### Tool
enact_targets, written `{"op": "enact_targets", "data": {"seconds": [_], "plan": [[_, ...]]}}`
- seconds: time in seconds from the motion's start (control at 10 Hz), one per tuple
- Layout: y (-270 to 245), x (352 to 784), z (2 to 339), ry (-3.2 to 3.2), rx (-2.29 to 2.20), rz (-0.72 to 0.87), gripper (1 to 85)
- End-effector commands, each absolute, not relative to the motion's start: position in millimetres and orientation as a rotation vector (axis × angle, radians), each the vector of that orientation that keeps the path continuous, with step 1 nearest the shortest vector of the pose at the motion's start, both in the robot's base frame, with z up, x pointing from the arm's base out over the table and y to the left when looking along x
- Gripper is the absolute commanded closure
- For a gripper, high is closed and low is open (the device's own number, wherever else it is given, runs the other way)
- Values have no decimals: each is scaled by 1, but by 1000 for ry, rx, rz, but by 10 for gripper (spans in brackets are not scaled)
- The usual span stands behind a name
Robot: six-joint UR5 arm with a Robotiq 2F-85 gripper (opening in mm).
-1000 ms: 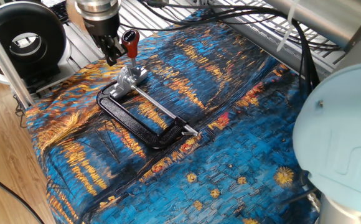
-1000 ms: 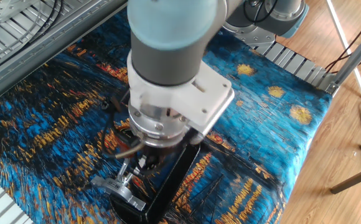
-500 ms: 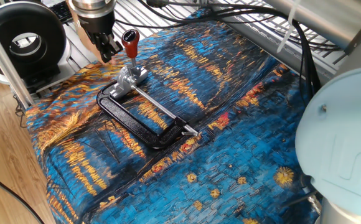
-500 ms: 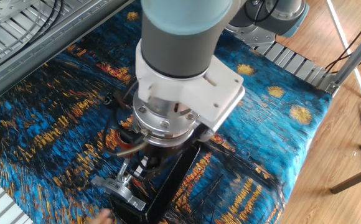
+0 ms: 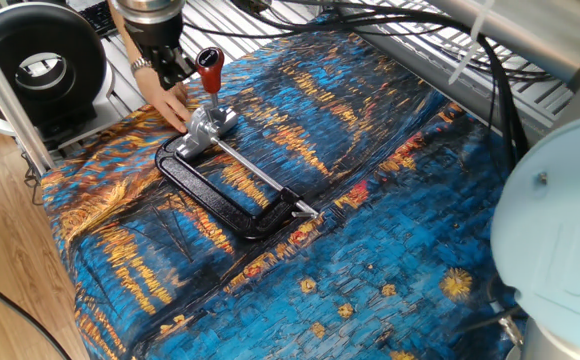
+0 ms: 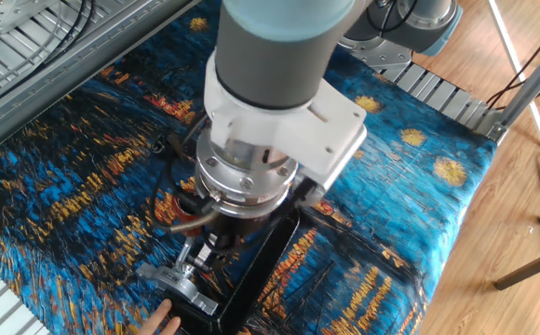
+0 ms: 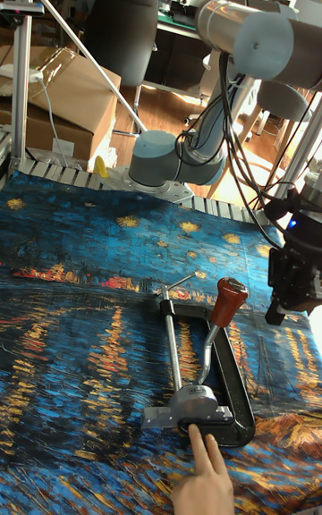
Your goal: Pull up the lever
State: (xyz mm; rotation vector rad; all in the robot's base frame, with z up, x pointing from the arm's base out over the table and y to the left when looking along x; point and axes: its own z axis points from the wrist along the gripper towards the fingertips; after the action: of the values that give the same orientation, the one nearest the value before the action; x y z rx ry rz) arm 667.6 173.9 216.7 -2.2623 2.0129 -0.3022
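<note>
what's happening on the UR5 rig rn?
The lever on the black clamp stands raised, red sleeve on top. The tool hangs beside it, holding nothing; open or shut is unclear. A person's hand has come in since half a second ago and touches the clamp's silver base. All of it sits on the blue painted cloth.

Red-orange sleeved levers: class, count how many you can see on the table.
1. The short silver lever with the red-orange plastic sleeve stands raised at the far-left end of the black-framed clamp, beside the two-finger gripper. None appear hidden, though the arm blocks part of the cloth.
</note>
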Motion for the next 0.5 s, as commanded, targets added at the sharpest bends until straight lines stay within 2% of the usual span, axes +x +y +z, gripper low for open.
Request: {"op": "enact_targets", "data": {"seconds": [0.0,0.4], "plan": [[152,656,213,2000,-2291,-291,803],[137,641,206,2050,-2297,-256,813]]}}
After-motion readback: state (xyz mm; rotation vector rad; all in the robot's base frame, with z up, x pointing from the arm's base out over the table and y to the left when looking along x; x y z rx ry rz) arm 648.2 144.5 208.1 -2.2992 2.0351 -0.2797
